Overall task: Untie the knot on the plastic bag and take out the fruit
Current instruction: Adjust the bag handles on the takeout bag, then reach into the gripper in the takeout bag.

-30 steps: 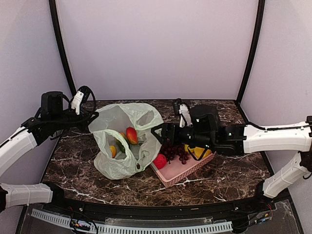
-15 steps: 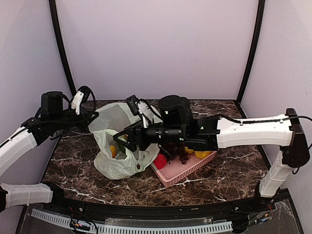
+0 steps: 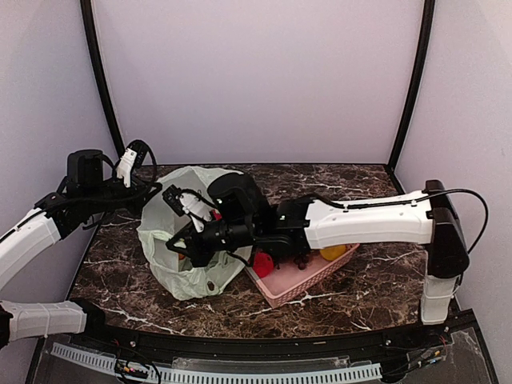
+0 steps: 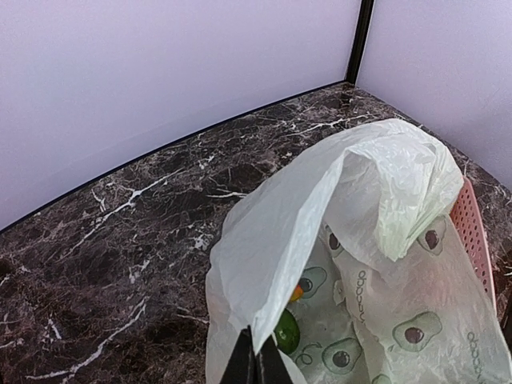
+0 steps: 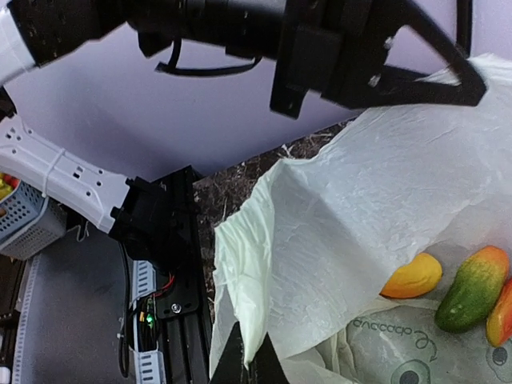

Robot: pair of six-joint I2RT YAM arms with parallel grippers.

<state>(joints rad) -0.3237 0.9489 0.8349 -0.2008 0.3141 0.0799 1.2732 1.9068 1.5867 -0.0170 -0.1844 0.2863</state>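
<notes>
Near the worktop's (image 3: 368, 300) front edge, right of centre, the pink basket (image 3: 298, 286) holds a red fruit (image 3: 262, 265) and a yellow piece (image 3: 334, 253). Just left, the plastic bag (image 3: 180, 276) gapes with no knot showing, so untying looks done. The right gripper (image 5: 244, 362) pinches its near rim, fingers together on the film. A mango (image 5: 472, 290) and a yellow fruit (image 5: 412, 276) lie inside, not yet removed. Farther left, the left gripper (image 4: 254, 364) clamps the far rim.
</notes>
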